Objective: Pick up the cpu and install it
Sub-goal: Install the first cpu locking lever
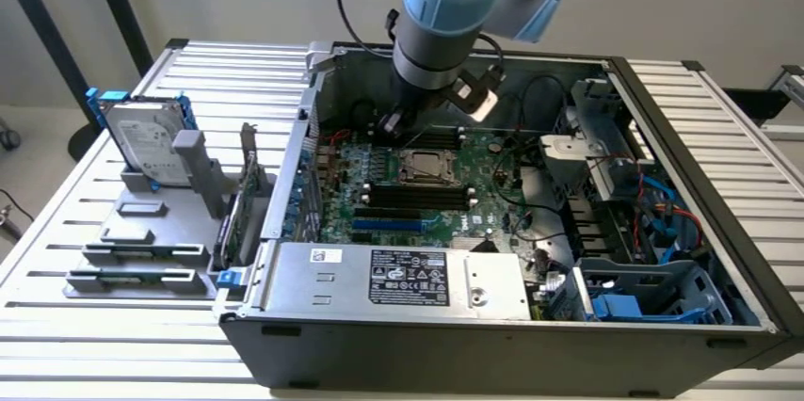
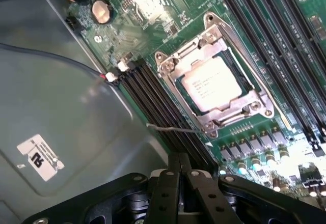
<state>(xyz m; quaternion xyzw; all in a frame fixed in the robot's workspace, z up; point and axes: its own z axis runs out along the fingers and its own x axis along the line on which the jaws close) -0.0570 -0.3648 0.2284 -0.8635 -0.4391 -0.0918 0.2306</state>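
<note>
Cpu (image 2: 213, 84) seated in socket (image 2: 214, 76), frame unlatched; gripper (image 2: 179, 175) shut, empty, hovering beside it: any bump on the loose frame could shift the chip.

I work in a lab or test workshop: an opened computer case (image 1: 503, 326) lies on a slatted metal table (image 1: 75, 326), beside a grey holder (image 1: 145, 241) carrying spare parts, against plain walls.

cpu (image 2: 213, 84) in mobo socket (image 2: 254, 108), inside case (image 1: 503, 344)
</note>
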